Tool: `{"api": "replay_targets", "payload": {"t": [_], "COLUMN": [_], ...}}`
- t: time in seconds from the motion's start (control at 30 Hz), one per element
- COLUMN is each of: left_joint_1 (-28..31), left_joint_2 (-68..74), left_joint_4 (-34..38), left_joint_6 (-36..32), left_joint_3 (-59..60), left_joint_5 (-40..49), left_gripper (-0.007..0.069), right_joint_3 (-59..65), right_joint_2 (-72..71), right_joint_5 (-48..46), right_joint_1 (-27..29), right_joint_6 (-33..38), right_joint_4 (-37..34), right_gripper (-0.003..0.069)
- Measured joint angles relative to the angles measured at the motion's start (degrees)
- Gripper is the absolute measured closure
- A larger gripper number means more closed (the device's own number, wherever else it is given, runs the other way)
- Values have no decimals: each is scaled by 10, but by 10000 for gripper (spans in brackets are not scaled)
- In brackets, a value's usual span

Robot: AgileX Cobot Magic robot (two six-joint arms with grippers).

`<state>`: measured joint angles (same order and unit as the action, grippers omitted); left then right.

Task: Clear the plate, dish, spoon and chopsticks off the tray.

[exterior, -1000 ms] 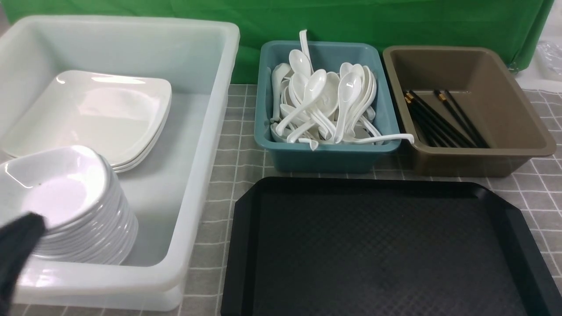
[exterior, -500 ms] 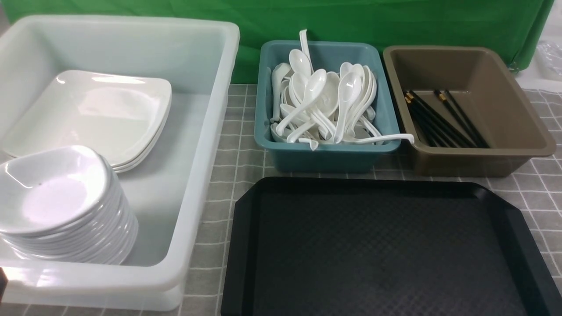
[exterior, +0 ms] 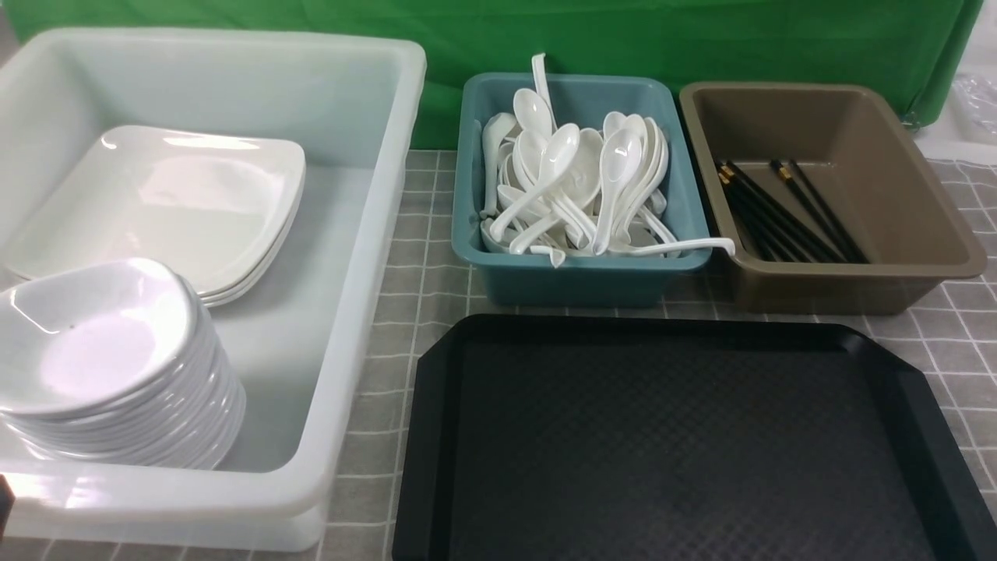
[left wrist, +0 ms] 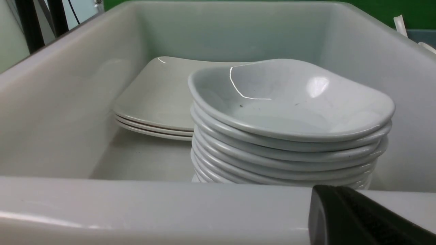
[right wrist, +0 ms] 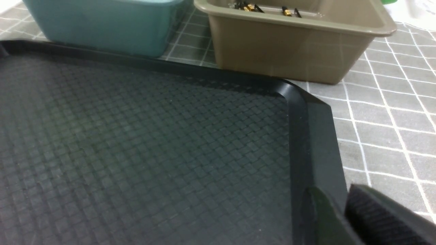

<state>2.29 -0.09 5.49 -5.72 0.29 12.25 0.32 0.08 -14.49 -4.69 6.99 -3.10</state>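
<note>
Resting bare, tray (exterior: 685,436) seems cleared; left gripper shut empty, finger state of right unclear; spoon (exterior: 685,247) overhanging teal tub (exterior: 576,276) may tip.

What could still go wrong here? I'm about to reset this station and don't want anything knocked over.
1. The tall stack of small dishes stands close to the white tub's near wall; a bump may topple it.
2. One spoon hangs its handle over the teal tub's rim and could slip out.
3. The left gripper finger sits low by the tub rim, so lifting carelessly might catch it.

Frame edges crop both end effectors; tray (exterior: 670,436) partly cropped.
</note>
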Motion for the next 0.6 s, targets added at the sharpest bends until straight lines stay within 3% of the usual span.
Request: {"api": "replay_targets", "payload": {"t": [0.6], "left_joint_1": [0], "left_joint_2": [0], "left_joint_4": [-2], "left_joint_6": [0], "left_joint_3": [0], "left_joint_5": [0], "left_gripper": [620], "right_joint_3": [0], "right_joint_2": [0], "right_joint_5": [0], "right_joint_1": [0], "right_joint_6": [0], "right_joint_4": [0], "right_gripper": [455]}}
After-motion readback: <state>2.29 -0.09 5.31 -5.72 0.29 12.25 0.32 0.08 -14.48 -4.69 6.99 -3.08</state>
